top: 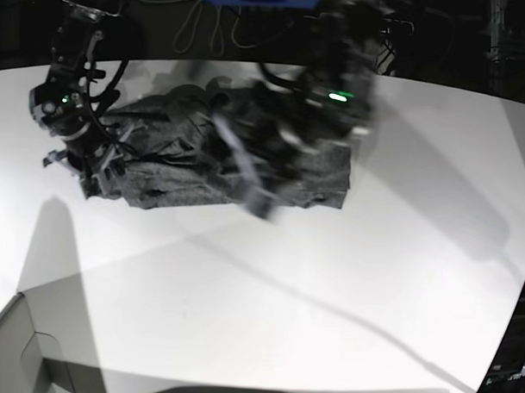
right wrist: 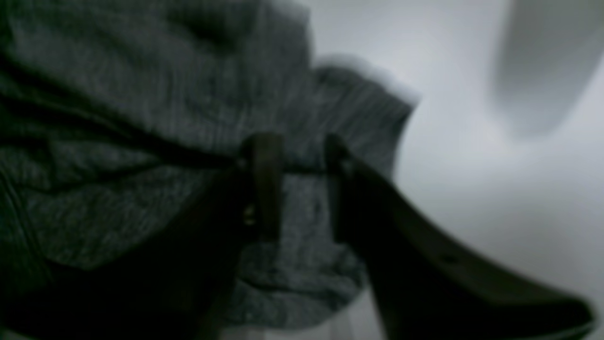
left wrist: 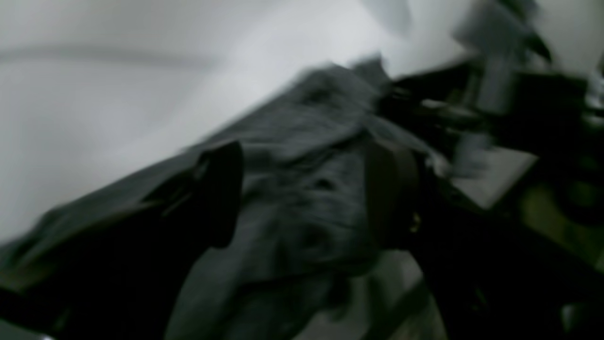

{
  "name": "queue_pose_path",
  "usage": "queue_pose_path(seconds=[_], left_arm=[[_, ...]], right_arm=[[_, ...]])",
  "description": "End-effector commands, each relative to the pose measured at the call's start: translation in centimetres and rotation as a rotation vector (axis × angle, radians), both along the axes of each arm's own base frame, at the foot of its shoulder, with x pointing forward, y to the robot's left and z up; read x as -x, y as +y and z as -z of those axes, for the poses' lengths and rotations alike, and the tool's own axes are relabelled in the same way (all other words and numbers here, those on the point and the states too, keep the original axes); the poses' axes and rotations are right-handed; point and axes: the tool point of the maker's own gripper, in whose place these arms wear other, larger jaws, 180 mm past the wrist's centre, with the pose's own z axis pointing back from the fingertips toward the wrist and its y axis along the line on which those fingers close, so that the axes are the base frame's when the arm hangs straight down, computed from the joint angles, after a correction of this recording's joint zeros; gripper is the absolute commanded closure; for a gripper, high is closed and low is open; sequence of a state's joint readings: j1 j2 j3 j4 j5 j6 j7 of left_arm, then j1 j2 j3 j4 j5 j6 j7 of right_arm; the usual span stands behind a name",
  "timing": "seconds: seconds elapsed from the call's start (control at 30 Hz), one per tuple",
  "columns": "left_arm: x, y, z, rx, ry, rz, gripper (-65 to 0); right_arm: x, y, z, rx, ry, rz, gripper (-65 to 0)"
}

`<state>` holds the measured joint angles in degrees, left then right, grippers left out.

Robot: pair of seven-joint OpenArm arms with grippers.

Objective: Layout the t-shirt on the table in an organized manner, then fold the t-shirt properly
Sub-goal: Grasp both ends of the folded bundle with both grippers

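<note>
The dark grey t-shirt (top: 186, 159) lies rumpled on the far part of the white table (top: 328, 285). At the shirt's left end in the base view sits my right gripper (top: 98, 167). Its wrist view shows the right gripper (right wrist: 302, 184) with a narrow gap between its fingers (right wrist: 265, 179), low over the t-shirt (right wrist: 141, 94) near the cloth's edge. My left gripper (top: 258, 198) is a motion-blurred streak over the shirt's front middle. In its wrist view the left gripper (left wrist: 306, 193) is partly open, with the t-shirt (left wrist: 302, 141) behind its fingers (left wrist: 222, 189). Nothing is held.
A grey box corner (top: 24, 343) juts in at the near left of the table. Cables and dark equipment (top: 252, 15) hang behind the far edge. The other arm (left wrist: 495, 94) shows blurred at the upper right of the left wrist view.
</note>
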<state>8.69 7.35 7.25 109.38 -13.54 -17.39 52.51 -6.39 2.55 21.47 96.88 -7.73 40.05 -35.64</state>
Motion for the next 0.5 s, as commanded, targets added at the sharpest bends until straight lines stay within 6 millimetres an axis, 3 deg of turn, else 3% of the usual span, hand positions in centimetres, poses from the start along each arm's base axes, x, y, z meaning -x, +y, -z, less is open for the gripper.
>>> queue_pose_path(seconds=[0.0, 0.1, 0.23, 0.4, 0.47], left_arm=[[-1.0, 2.0, 0.1, 0.006, 0.001, -0.059, -39.5], [-1.6, 6.4, 4.3, 0.016, 0.122, -0.161, -39.5], [-1.6, 8.2, 8.4, 0.008, 0.24, -0.17, -39.4], [-1.4, 8.7, 9.3, -0.006, 0.265, -0.179, -39.4], [-1.3, 8.8, 9.4, -0.012, 0.266, -0.176, -39.4]], right_arm=[[-0.7, -0.3, -1.5, 0.011, -0.043, -0.001, -22.7], [-0.2, -0.9, -2.2, 0.054, -0.01, 0.015, -30.8], [0.0, -0.7, -3.9, 0.059, -0.029, 0.059, -40.3], [0.2, -0.8, -4.5, -0.024, -0.069, 0.133, -44.0], [0.3, -0.7, -3.5, -0.055, -0.047, 0.139, -44.0]])
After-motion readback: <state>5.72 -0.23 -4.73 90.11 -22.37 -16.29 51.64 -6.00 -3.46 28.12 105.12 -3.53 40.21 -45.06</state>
